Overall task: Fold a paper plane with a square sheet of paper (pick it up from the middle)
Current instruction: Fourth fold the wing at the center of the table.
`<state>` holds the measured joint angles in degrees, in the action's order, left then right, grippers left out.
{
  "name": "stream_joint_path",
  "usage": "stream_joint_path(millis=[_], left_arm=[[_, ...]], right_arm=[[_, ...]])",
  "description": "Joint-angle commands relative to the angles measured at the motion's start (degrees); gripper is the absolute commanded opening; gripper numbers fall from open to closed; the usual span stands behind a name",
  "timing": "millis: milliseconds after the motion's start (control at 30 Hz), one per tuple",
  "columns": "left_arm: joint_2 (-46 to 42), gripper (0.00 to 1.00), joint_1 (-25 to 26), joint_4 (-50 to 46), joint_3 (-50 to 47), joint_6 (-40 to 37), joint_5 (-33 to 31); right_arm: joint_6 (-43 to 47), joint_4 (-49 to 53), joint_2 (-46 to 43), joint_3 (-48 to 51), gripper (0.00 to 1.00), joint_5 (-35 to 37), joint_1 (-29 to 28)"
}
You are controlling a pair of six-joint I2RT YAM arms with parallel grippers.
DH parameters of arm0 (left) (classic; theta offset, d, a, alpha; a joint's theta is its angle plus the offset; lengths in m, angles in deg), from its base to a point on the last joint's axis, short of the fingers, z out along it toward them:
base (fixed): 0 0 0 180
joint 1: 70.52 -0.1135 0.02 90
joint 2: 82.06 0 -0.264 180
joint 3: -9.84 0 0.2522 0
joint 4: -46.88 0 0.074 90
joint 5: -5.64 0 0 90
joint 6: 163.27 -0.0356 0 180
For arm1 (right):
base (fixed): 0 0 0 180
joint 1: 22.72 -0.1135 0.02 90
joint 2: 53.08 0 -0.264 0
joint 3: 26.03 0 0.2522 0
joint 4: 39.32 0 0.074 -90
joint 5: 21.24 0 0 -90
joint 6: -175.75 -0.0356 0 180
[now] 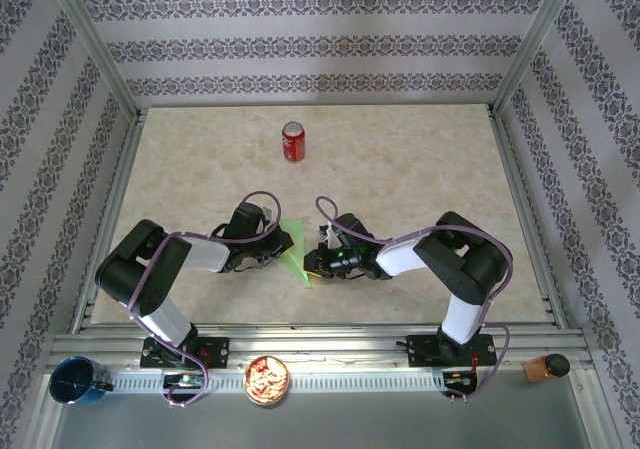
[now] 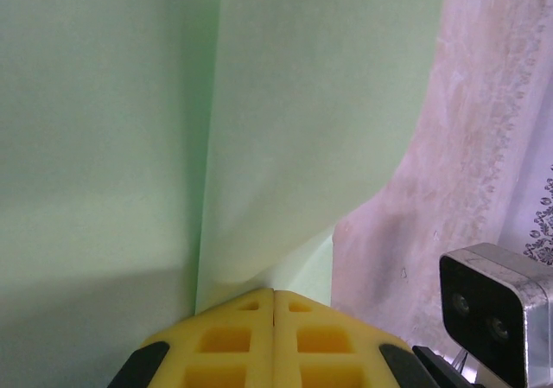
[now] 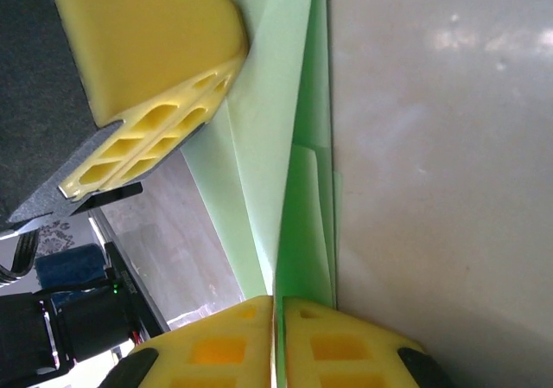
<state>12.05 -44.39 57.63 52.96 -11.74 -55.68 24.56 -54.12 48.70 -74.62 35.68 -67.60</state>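
The square sheet of paper (image 1: 298,248) is light green, folded into a narrow layered shape, and resting on the table between both arms near the front middle. My left gripper (image 1: 282,241) is shut on one edge. In the left wrist view its yellow fingertips (image 2: 251,306) press together under the paper (image 2: 302,129), which has a vertical crease. My right gripper (image 1: 314,261) is slightly open around the opposite end. In the right wrist view the folded layers (image 3: 268,129) run straight up from its jaws (image 3: 278,300). The left gripper's yellow fingers (image 3: 155,51) meet the paper at the upper left.
A red can (image 1: 293,141) stands upright at the back middle of the beige table (image 1: 420,169). Along the front rail are a blue cup (image 1: 77,381), a bowl of snacks (image 1: 267,380) and a brown object (image 1: 545,367). Metal frame posts and patterned walls enclose the table.
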Motion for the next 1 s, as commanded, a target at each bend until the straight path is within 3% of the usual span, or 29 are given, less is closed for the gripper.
stream_joint_path(millis=[0,767,900,967], left_arm=[[1.61,0.0,-0.29,-2.63,-1.77,0.05,-1.36],[1.7,0.0,-0.22,-1.97,-2.04,0.43,-1.41],[1.87,0.0,-0.24,-1.66,-2.05,0.59,-1.29],[1.87,0.0,-0.28,-1.62,-2.12,0.6,-1.26]], right_arm=[[0.28,2.19,-2.12,1.84,0.15,-0.51,-0.74],[0.89,3.68,-1.47,4.24,0.1,0.03,-3.61],[1.22,4.29,-2.06,3.96,0.1,-0.47,-3.55],[1.41,4.69,-3.15,3.93,0.14,-0.3,-3.47]])
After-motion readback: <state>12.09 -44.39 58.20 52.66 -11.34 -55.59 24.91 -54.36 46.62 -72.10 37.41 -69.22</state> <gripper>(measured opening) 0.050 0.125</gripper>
